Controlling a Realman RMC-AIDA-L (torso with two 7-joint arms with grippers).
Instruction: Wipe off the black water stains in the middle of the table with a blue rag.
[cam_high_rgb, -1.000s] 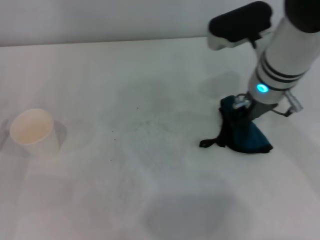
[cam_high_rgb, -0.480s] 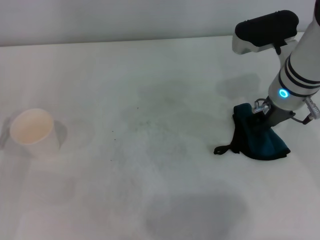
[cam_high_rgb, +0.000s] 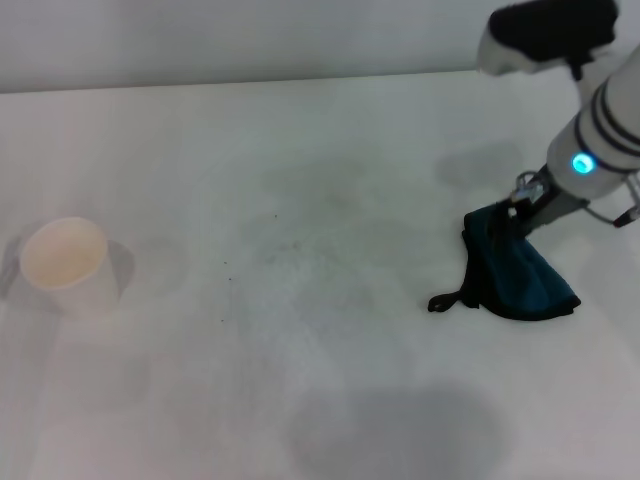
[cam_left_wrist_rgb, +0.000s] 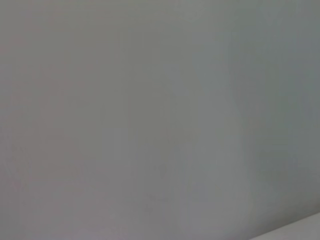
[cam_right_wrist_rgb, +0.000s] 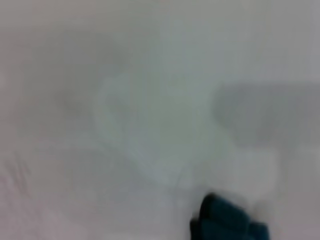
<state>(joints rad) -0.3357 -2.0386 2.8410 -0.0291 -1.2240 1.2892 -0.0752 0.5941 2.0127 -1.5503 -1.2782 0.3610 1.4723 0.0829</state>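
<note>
So the right gripper has pulled back toward 2 o'clock and lifted off a bit since a second ago, while the blue rag has slid right and now sits at about 3 o'clock on the table — looks like the wiping's basically done, only tiny specks left in the middle. Can't tell if the jaws are pinching the rag's top corner or have let go. The head view shows the paper cup at 9 o'clock, while the right wrist view only catches a corner of rag. The left wrist view shows nothing useful — the left gripper isn't visible.
</note>
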